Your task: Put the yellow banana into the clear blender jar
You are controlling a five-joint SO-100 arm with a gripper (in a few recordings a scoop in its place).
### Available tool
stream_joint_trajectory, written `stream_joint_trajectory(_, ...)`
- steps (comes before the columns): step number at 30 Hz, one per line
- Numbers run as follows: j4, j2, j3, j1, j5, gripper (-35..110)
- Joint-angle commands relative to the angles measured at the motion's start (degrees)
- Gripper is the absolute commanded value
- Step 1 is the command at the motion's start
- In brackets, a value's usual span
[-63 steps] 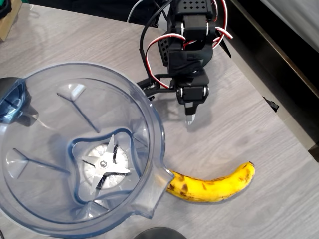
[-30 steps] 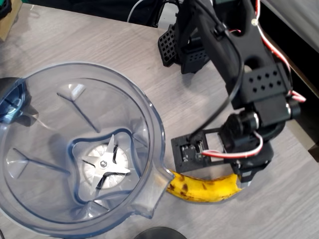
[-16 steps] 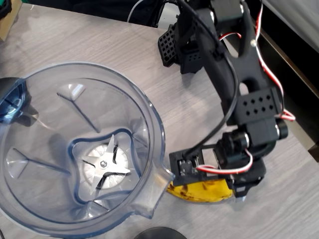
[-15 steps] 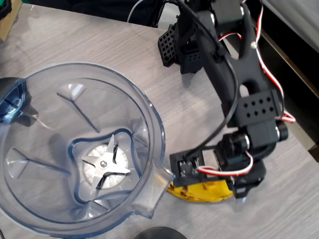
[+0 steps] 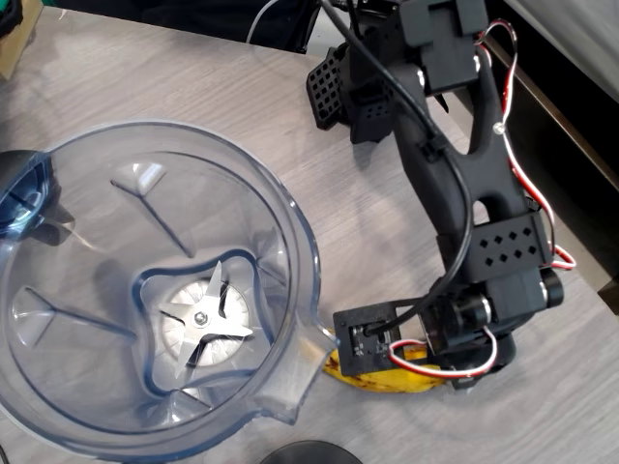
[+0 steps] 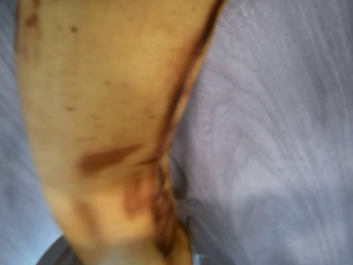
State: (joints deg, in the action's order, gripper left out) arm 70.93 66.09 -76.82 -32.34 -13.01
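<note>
The yellow banana [image 5: 379,376] lies on the grey wood table just right of the clear blender jar's spout [image 5: 308,360]; its left end with brown spots shows, and the rest is covered by the arm. The jar [image 5: 305,242] stands upright at left, with its silver blade [image 5: 205,317] at the bottom. My black gripper [image 5: 455,372] is pressed down over the banana's right half, its fingers hidden under the wrist body. In the wrist view the banana [image 6: 105,127] looms very close and blurred, with brown bruises, over the table.
The arm's base [image 5: 358,87] stands at the back of the table. The table's right edge [image 5: 566,261] runs close to the arm, with a dark gap beyond. A dark round object [image 5: 309,452] peeks in at the bottom edge. A blue-grey part [image 5: 21,193] sits left of the jar.
The arm swung from the back of the table out over the banana, covering its right half. Jar and banana have stayed put.
</note>
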Motion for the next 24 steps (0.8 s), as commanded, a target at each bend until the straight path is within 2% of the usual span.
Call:
stream_joint_trajectory(1,0.6,1.1,2.3,-0.4,0.5,12)
stream_joint_trajectory(6,0.8,1.1,2.3,-0.5,0.5,7)
stream_joint_trajectory(18,3.6,5.3,5.7,-1.1,0.2,7)
stream_joint_trajectory(24,11.2,6.5,16.9,-2.3,0.0,7)
